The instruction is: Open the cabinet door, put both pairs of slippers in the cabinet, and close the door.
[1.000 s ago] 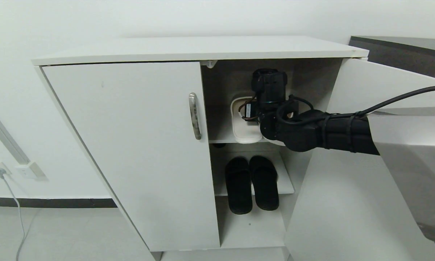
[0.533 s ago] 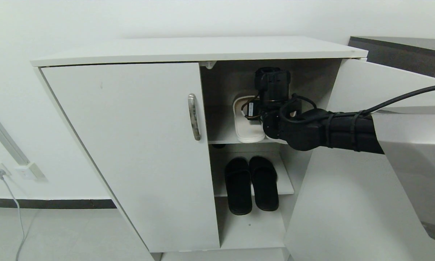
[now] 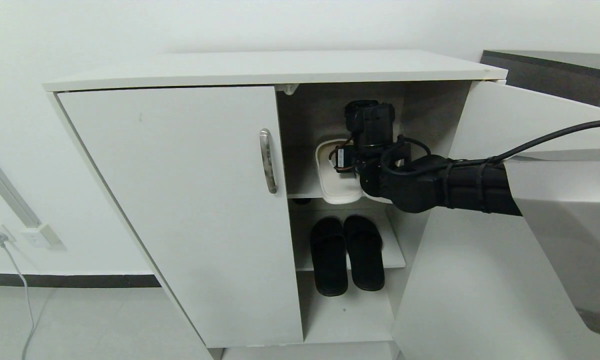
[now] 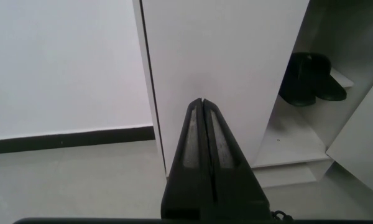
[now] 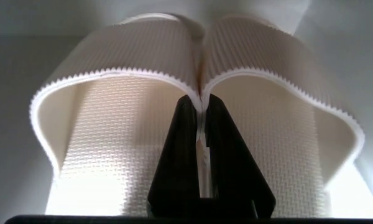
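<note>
The white cabinet stands with its right door swung open and its left door shut. A pair of black slippers lies on the middle shelf, toes inward; they also appear as the black slippers. On the upper shelf sits a pair of white slippers. My right gripper is shut on the two inner strap edges of the white slippers, pinched together. The right arm extends into the upper compartment. My left gripper is shut on nothing, low in front of the left door.
A metal handle runs down the left door's edge. A wall socket with a cable is at the far left. Grey furniture stands behind the open door. Bare floor lies before the cabinet.
The right arm with the white slippers shifted slightly right, then back left and a little down inside the upper compartment. The black slippers and doors have stayed put.
</note>
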